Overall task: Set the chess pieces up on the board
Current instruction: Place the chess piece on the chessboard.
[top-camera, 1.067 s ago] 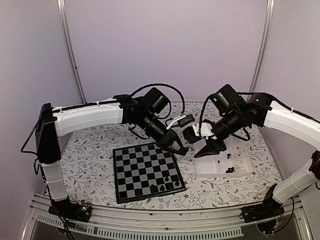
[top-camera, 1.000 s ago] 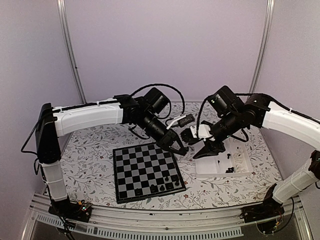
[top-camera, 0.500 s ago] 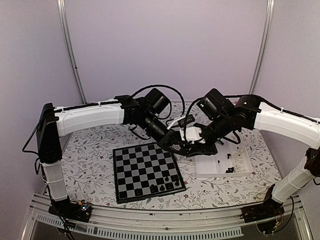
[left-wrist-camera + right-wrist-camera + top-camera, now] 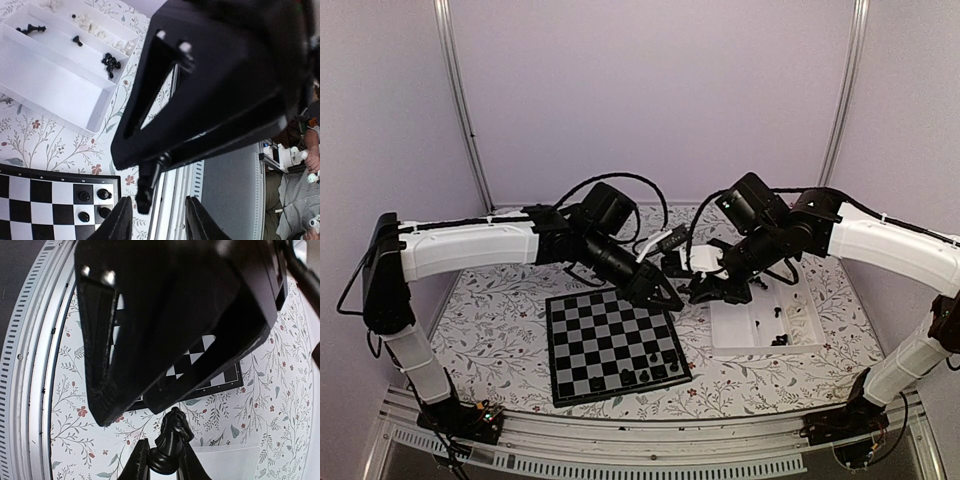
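The right gripper [image 4: 164,460] is pinching a black knight [image 4: 172,437] by its base, with the head pointing away from its fingers toward the left gripper [image 4: 157,212]. The left gripper's fingers are spread, and the piece sits just at the mouth of their gap, its long axis roughly in line with them. This looks like a handover, so the left gripper would close across that axis; the board [image 4: 610,340] lies on the table just below it, toward the near side.
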Available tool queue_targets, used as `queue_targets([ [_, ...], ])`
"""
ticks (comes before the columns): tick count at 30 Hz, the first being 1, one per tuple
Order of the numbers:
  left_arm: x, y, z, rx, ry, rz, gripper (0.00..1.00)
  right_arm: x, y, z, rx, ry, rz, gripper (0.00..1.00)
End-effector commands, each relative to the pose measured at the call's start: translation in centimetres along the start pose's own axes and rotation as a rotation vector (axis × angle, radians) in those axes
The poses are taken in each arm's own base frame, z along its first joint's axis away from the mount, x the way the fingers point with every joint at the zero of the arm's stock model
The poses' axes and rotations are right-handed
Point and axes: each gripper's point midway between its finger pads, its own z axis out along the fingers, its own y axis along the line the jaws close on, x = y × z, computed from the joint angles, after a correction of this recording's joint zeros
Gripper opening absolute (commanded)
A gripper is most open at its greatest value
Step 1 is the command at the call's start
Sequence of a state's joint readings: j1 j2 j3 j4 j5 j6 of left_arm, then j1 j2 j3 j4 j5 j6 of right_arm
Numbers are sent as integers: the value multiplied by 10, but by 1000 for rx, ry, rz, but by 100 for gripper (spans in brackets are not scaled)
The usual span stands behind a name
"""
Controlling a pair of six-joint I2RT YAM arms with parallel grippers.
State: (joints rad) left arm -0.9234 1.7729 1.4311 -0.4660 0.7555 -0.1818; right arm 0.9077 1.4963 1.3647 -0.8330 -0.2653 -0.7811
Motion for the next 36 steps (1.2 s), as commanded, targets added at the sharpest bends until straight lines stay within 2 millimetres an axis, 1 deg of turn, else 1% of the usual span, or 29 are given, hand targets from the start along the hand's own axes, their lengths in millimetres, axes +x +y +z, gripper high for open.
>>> queue_targets([
  [1, -38, -6, -26, -18, -200, 69, 39, -10, -7, -5, 12, -48, 26, 12],
  [5, -44, -6, -32, -12, -254, 73, 39, -11, -6, -5, 9, -52, 32, 12],
  [11, -44, 3, -26, -25, -254, 57, 39, -13, -5, -7, 0, -61, 38, 12],
  [12, -44, 2, -25, -18, -252, 58, 37, -13, -5, -7, -3, -64, 41, 12],
  [14, -44, 0, -24, 1, -249, 58, 30, -14, -4, -6, -11, -70, 47, 12],
  [17, -42, 0, -21, 13, -241, 53, 27, -14, -5, -5, -17, -72, 56, 12],
  [18, -42, 1, -21, 12, -238, 49, 28, -15, -5, -5, -17, -73, 57, 12],
  [21, -38, 5, -20, -7, -228, 41, 36, -16, -7, -6, -15, -79, 61, 12],
  [24, -35, 9, -20, -22, -216, 32, 37, -17, -9, -7, -11, -83, 68, 12],
  [27, -32, 10, -19, -21, -207, 28, 33, -17, -10, -8, -10, -86, 73, 12],
  [31, -32, 8, -18, -4, -207, 27, 24, -16, -11, -8, -12, -86, 79, 12],
  [36, -32, 8, -16, 5, -202, 25, 18, -17, -12, -9, -11, -91, 84, 12],
])
